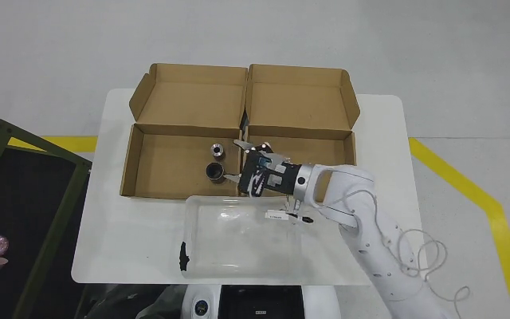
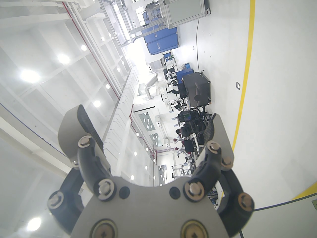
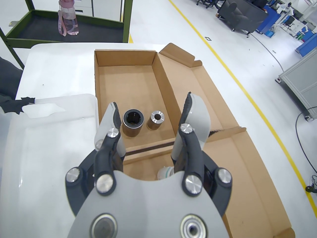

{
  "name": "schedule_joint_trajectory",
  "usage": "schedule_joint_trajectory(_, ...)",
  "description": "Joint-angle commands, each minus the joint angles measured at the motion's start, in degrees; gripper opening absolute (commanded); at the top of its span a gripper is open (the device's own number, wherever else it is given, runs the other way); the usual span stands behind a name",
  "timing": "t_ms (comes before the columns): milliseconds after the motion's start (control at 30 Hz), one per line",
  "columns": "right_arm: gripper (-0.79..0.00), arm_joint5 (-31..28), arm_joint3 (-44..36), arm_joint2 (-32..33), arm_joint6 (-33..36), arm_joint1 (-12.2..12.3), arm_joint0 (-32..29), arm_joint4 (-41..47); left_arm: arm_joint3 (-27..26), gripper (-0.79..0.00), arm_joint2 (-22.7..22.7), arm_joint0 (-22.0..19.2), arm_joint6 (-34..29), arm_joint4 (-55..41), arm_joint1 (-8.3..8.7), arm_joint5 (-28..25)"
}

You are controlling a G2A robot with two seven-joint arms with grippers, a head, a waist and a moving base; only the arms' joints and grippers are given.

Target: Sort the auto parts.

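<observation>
Two metal parts stand in the left cardboard box point(image 1: 159, 167): a dark ring-shaped bushing point(image 1: 214, 171) point(image 3: 133, 122) and a smaller silver sleeve point(image 1: 215, 148) point(image 3: 156, 119). My right gripper point(image 1: 237, 161) point(image 3: 151, 102) hangs open just above the wall shared by the two boxes, its fingers pointing toward both parts and holding nothing. A small white part point(image 3: 165, 173) lies in the right cardboard box point(image 1: 319, 147), partly hidden under the gripper. My left gripper point(image 2: 148, 115) is open and empty, aimed up into the room.
A clear plastic bin point(image 1: 231, 239) sits on the white table in front of the boxes, with a black scrap point(image 1: 183, 257) at its left rim. Both box lids lie open toward the back. A green shelf cart point(image 1: 40, 207) stands left of the table.
</observation>
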Motion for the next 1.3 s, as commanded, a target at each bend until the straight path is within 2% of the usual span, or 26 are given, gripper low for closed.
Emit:
schedule_joint_trajectory(0, -0.332, -0.4, -1.8, 2.1, -0.8, 0.5, -2.2, -0.5, 0.0, 0.000, 0.0, 0.0, 0.0, 0.0, 0.00, 0.0)
schedule_joint_trajectory(433, -0.259, 1.2, -9.3, 17.7, -16.4, 3.6, -16.8, -8.5, 0.0, 0.000, 0.0, 0.0, 0.0, 0.0, 0.00, 0.0)
schedule_joint_trajectory(800, -0.206, 2.9, -12.8, 31.9, -27.1, 5.4, -31.4, -9.5, 0.0, 0.000, 0.0, 0.0, 0.0, 0.0, 0.00, 0.0)
schedule_joint_trajectory(967, -0.169, 6.1, -13.4, 35.3, -31.2, 5.6, -36.7, -9.1, 0.0, 0.000, 0.0, 0.0, 0.0, 0.0, 0.00, 0.0)
schedule_joint_trajectory(1033, -0.139, 7.9, -13.3, 35.9, -32.6, 5.6, -38.7, -9.0, 0.0, 0.000, 0.0, 0.0, 0.0, 0.0, 0.00, 0.0)
schedule_joint_trajectory(1267, -0.102, 10.8, -12.9, 37.1, -35.3, 5.7, -43.3, -8.6, 0.0, 0.000, 0.0, 0.0, 0.0, 0.0, 0.00, 0.0)
